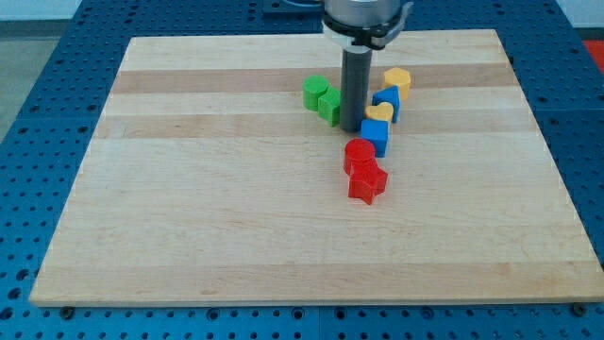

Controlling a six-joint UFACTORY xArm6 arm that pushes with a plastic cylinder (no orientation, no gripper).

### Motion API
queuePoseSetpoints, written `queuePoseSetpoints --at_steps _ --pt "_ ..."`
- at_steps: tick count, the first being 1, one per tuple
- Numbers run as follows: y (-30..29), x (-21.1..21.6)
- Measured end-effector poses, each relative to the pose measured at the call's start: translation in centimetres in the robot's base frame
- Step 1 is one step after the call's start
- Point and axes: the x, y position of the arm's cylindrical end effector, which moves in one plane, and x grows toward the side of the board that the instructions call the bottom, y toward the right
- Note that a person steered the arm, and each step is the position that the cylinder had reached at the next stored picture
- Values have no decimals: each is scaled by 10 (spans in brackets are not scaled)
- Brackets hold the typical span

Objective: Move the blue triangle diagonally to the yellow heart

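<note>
My tip [352, 129] rests on the board near the view's top centre, inside a cluster of blocks. The yellow heart [379, 112] lies just right of the rod. A blue block [388, 98], partly hidden so its shape is unclear, sits right behind the heart and touches it. A second blue block [375, 137], cube-like, sits just below the heart and right of my tip. The tip stands close beside the heart and the lower blue block; I cannot tell if it touches them.
Two green blocks [316, 92] [329, 106] sit just left of the rod. A yellow hexagon-like block [397, 78] lies above the upper blue block. A red cylinder [359, 152] and a red star [367, 182] lie just below my tip. The wooden board [189, 208] rests on a blue perforated table.
</note>
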Motion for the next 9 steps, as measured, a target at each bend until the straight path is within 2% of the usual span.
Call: queuePoseSetpoints --at_steps 1,3,5,9 --pt "23 -5" --pt "13 -25" --pt "51 -37" --pt "52 -53"
